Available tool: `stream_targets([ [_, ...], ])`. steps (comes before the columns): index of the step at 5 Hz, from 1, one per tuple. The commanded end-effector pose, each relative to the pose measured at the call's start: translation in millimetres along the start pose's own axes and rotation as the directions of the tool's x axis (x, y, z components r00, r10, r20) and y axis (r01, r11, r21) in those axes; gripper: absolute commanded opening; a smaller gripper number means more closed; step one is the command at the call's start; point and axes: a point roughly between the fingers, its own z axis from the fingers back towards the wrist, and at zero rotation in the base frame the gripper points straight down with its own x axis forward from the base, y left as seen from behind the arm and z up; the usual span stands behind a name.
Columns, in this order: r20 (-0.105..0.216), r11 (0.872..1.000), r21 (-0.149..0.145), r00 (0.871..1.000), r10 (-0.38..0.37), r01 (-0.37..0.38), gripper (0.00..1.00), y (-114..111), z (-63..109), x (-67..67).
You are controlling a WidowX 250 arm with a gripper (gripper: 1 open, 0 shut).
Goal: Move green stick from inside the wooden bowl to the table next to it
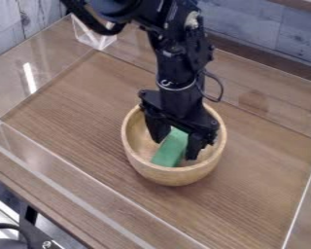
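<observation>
In round wooden bowl (143,165), blocky green stick (170,151)

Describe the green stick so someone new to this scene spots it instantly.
Start at the dark wood-grain table fenced by clear acrylic walls, and find the round tan wooden bowl near its middle, under the black arm. Inside it, between the open jaws of the gripper, lies the green stick: a small bright green block, the only vividly coloured thing there.
</observation>
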Motion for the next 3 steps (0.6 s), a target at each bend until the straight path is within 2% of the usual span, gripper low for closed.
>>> stream_targets([
  [1, 0.042, 1.000, 0.005, 0.999, -0.006, 0.005, 1.00, -1.1, 7.4, 5.0],
  [3, 0.061, 1.000, 0.011, 0.998, -0.007, 0.006, 1.00, -0.5, 9.5, 6.3],
])
